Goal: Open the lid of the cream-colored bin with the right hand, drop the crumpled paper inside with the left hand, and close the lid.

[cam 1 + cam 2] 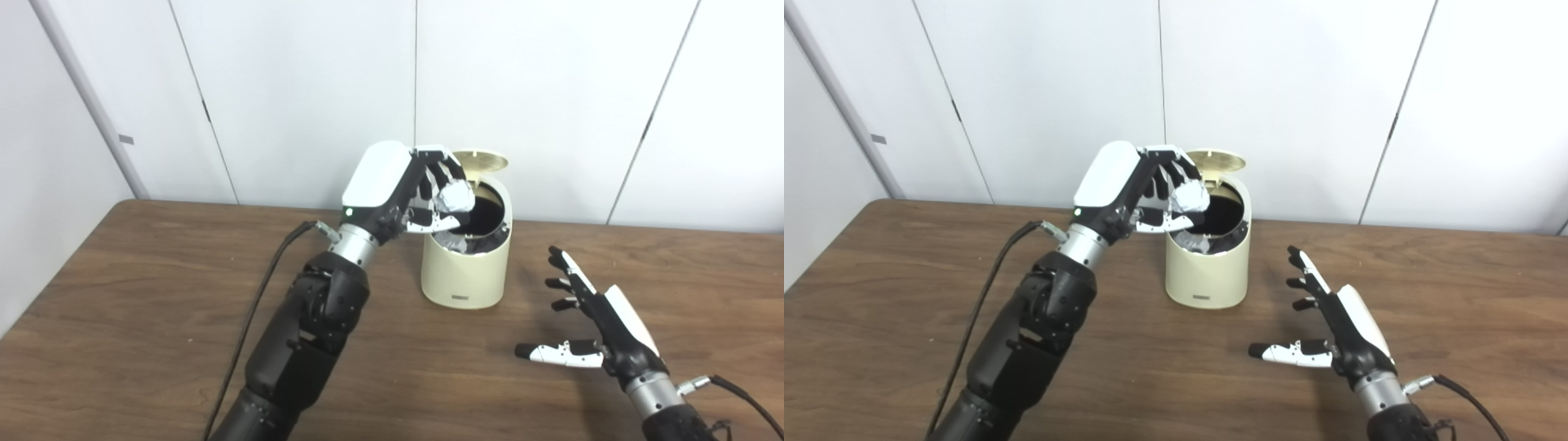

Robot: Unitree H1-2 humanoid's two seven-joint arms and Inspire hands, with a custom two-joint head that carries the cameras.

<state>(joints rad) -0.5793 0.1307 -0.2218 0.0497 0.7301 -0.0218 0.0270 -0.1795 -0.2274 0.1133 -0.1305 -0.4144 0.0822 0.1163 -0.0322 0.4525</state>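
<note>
i'm holding my left hand [409, 193], the white-backed, black-fingered one, curled around a crumpled ball of silvery-white paper [454, 197], with the fingers [442, 164] wrapping over the top and the thumb pressing up from underneath. the ball is sitting right over the near-left rim of the small cream-colored round bin [465, 269], partly above its dark opening, so i'm judging the drop is about to happen. i'm treating that paper as very light and springy: it is crushing easily and weighing almost nothing, so a loose pinch across its widest part is all it is needing, and it may cling to a finger or drift sideways when i'm letting go, so i'm wanting it fully over the hole first. the bin's round cream lid [480, 160] is standing up at the back, hinged open. there is something pale and crinkled showing just inside the front of the opening; i can't tell whether it is a liner or more paper. the bin is looking like thin, light plastic, so it could be sliding on the brown wood-grain table [153, 294] if i'm nudging it. further out, my right hand [603, 327] is waiting near the bin's right side, apart from it, fingers spread and gripping nothing.
</note>
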